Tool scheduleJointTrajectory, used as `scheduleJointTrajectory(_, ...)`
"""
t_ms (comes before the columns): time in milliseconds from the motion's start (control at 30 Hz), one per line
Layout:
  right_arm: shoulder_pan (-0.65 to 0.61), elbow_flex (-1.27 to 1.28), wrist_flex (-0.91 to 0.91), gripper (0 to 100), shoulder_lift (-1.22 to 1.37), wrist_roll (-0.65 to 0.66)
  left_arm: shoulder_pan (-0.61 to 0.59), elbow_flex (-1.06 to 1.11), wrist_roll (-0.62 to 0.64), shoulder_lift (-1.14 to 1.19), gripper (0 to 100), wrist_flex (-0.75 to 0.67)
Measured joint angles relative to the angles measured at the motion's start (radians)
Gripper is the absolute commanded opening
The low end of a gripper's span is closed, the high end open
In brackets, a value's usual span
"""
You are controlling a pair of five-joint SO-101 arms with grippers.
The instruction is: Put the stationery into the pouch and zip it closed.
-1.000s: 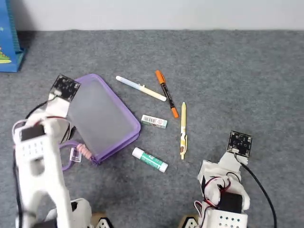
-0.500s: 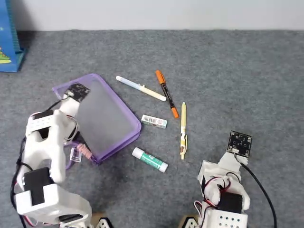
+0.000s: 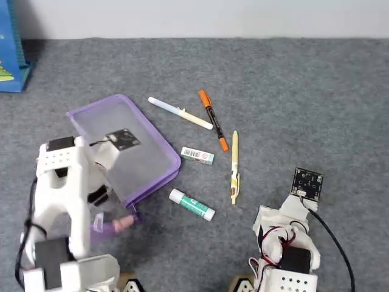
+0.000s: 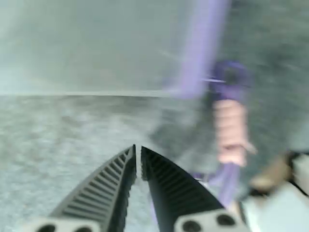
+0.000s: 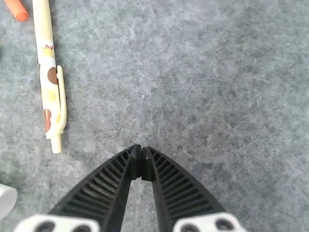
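Clock directions follow the high view, with 12 at the far edge of the grey surface point(image 3: 292, 91).

The purple pouch point(image 3: 130, 118) lies flat at the left of the surface, clear face up and long side running from 11 to 5. Its pink zip tassel point(image 3: 124, 223) lies off its near corner, at about 6 from it, on a purple strap. None of the stationery is in the pouch.

The stationery lies on the surface at 1 to 4 from the pouch:
- a blue-and-white pen point(image 3: 180, 113) at 1, just beside the pouch's far corner
- an orange marker point(image 3: 213, 120) just past it, toward 3
- a small eraser point(image 3: 197, 156) at 3, near the pouch's edge
- a yellow pen point(image 3: 234, 165) beyond the eraser, lying 12 to 6
- a glue stick point(image 3: 192, 204) at 4, near the pouch's lower corner

The left arm point(image 3: 61, 194) hangs over the pouch's near half. In its wrist view the left claw point(image 4: 137, 154) has its tips almost together with nothing between them, near the tassel point(image 4: 231, 130); that view is blurred.

The right claw point(image 5: 141, 162) is closed and holds nothing, above bare surface at 5 from the yellow pen point(image 5: 48, 72).

A blue box point(image 3: 9, 55) stands at the far left corner.
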Motion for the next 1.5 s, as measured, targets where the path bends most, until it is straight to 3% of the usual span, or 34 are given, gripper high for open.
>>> scheduleJointTrajectory(133, 0.0, 0.0, 0.0, 0.9, 0.0, 0.0, 0.153, 0.114, 0.0, -0.173, 1, 0.135)
scheduleJointTrajectory(267, 0.0, 0.0, 0.0, 0.9, 0.0, 0.0, 0.288, 0.207, 0.046, -0.345, 2, 0.153)
scheduleJointTrajectory(500, -0.002, 0.0, 0.0, 0.9, 0.0, 0.0, 0.305, 0.221, 0.169, -0.58, 5, 0.147)
scheduleJointTrajectory(667, 0.0, 0.0, 0.0, 0.9, 0.0, 0.0, 0.181, 0.221, 0.192, -0.601, 10, 0.106)
scheduleJointTrajectory(867, -0.002, 0.0, 0.0, 0.9, 0.0, 0.0, 0.109, 0.218, 0.068, -0.405, 7, 0.109)
scheduleJointTrajectory(1067, -0.002, 0.0, 0.0, 0.9, 0.0, 0.0, 0.112, 0.147, 0.048, -0.103, 7, 0.029)
scheduleJointTrajectory(1300, -0.002, 0.0, 0.0, 0.9, 0.0, 0.0, 0.227, 0.127, 0.098, 0.218, 7, -0.094)
scheduleJointTrajectory(1500, -0.002, 0.0, 0.0, 0.9, 0.0, 0.0, 0.377, 0.107, 0.232, 0.258, 3, -0.1)
